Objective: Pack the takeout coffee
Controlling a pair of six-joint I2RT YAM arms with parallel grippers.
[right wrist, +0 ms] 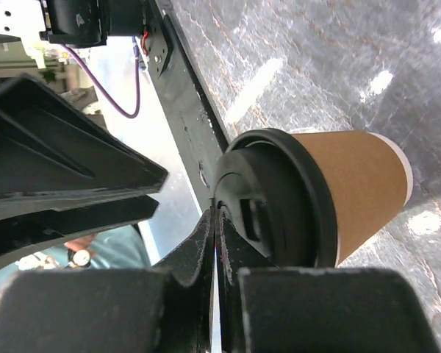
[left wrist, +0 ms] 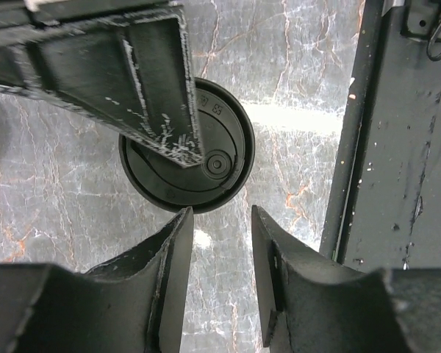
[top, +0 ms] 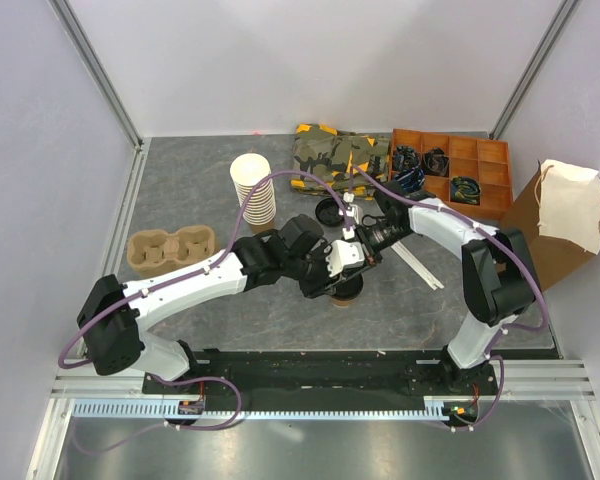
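**Lidded coffee at ctr: right fingers pressed together on the lid, left fingers spread beside it**

The takeout coffee point(top: 349, 292) stands upright on the grey marbled table point(top: 190, 180), at ctr of the top view, directly below where the two wrists meet. It has a brown paper wall, w/ the black lid point(left wrist: 224, 136) seated all round the rim.

Right fingers point(right wrist: 195, 257): pressed together w/ no gap btwn them, pinching nothing. The tips rest against the lid's top face. In the left wrist view they show as one dark bar crossing the lid from upper left and ending by a small round boss near the lid's middle.

Left fingers point(left wrist: 165, 257): spread, w/ bare table showing btwn them, holding nothing. The tips sit just beside the lid's near edge, lower ctr of that view. Can't tell if they touch it.

Rest of the table, top view:
- stack of lidless cups point(top: 252, 190), upper left of ctr
- pulp cup carrier point(top: 170, 248), at left
- loose black lid point(top: 330, 211), just above the wrists
- camo pouch point(top: 325, 155), top ctr
- orange divided tray point(top: 450, 134), top right, w/ dark coiled items in some compartments
- brown paper bag point(top: 540, 250), at the right edge
- thin white sticks point(top: 418, 265), right of ctr
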